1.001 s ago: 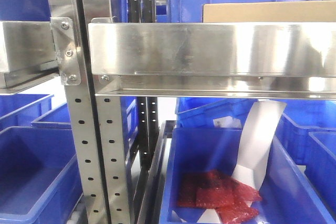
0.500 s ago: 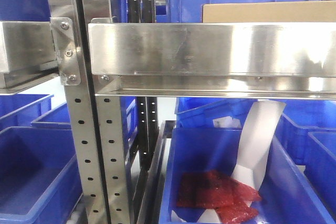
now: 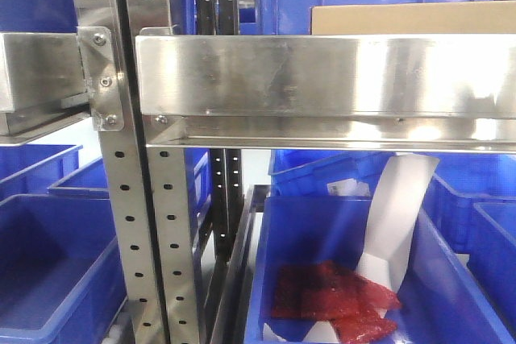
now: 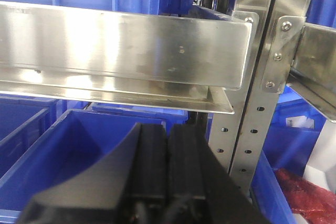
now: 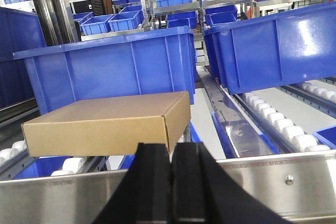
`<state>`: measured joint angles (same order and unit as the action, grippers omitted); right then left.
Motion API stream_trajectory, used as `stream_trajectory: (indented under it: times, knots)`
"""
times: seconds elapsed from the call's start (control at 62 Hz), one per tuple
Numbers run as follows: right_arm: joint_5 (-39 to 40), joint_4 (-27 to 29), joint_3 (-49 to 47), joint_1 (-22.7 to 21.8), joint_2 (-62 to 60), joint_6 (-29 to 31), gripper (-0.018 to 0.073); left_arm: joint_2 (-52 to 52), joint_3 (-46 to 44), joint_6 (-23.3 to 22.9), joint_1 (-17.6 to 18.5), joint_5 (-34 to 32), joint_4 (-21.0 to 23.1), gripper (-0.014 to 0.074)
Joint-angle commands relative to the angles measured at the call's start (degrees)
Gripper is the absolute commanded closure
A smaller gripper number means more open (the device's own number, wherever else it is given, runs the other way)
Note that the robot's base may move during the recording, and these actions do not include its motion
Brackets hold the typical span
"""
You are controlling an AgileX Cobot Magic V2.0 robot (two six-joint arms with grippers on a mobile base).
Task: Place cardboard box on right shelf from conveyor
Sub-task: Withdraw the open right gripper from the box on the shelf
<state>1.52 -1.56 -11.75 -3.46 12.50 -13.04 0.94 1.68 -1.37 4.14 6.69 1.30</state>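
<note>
Right wrist view: cardboard box (image 5: pixel 107 125) sits on the right shelf (image 5: pixel 294 179) rollers; both grippers (image 5: pixel 171 153) (image 4: pixel 167 132) closed, empty.

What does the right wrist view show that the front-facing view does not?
Only the right wrist view shows the cardboard box's whole top lying flat on white rollers behind the shelf lip, a big blue bin right behind it, and the right hand with its fingers pressed together, empty.

Only the front-facing view shows the lower bin holding red packets and white paper, plus the perforated upright.

Both show the box and the steel front lip of the right shelf.
</note>
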Motion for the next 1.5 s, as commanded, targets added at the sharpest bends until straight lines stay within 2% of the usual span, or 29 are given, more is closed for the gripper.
stream_trajectory:
  times: [0.0, 0.307, 0.403, 0.549, 0.71, 0.775, 1.146, 1.259, 1.485]
  knots:
    - [5.08, 0.24, -1.57, -0.41, 0.48, 0.08, 0.0493, 0.47, 0.59, -0.27, 0.09, -4.92, -0.07, 0.0713]
    - [2.71, 0.19, 0.19, -0.46, -3.51, 1.69, 0.0493, 0.47, 0.59, -0.27, 0.09, -4.92, -0.07, 0.0713]
    - [3.1, 0.19, 2.82, -0.52, -8.28, 4.3, 0.0493, 0.47, 0.59, -0.27, 0.09, -4.92, -0.07, 0.0713]
    - [4.79, 0.19, 8.33, -0.52, -14.43, 4.38, 0.0493, 0.47, 0.59, -0.27, 0.09, -4.92, -0.07, 0.0713]
    - [6.08, 0.04, 12.73, -0.44, -14.14, 4.38, 0.0493, 0.45, 0.59, -0.27, 0.09, -4.92, -0.07, 0.0713]
    - [3.8, -0.17, 12.61, -0.44, -14.14, 4.38, 0.0493, 0.45, 0.59, -0.27, 0.09, -4.92, -0.07, 0.0713]
    - [4.9, -2.09, 12.61, -0.44, -14.14, 4.44, 0.0493, 0.45, 0.59, -0.27, 0.09, -4.92, -0.07, 0.0713]
    - [4.9, -4.71, 12.61, -0.44, -14.14, 5.01, 0.0493, 0.45, 0.59, -0.27, 0.09, -4.92, -0.07, 0.0713]
    - [4.95, -3.81, 12.61, -0.44, -14.14, 5.07, 0.0493, 0.45, 0.59, -0.27, 0.09, -4.92, -0.07, 0.0713]
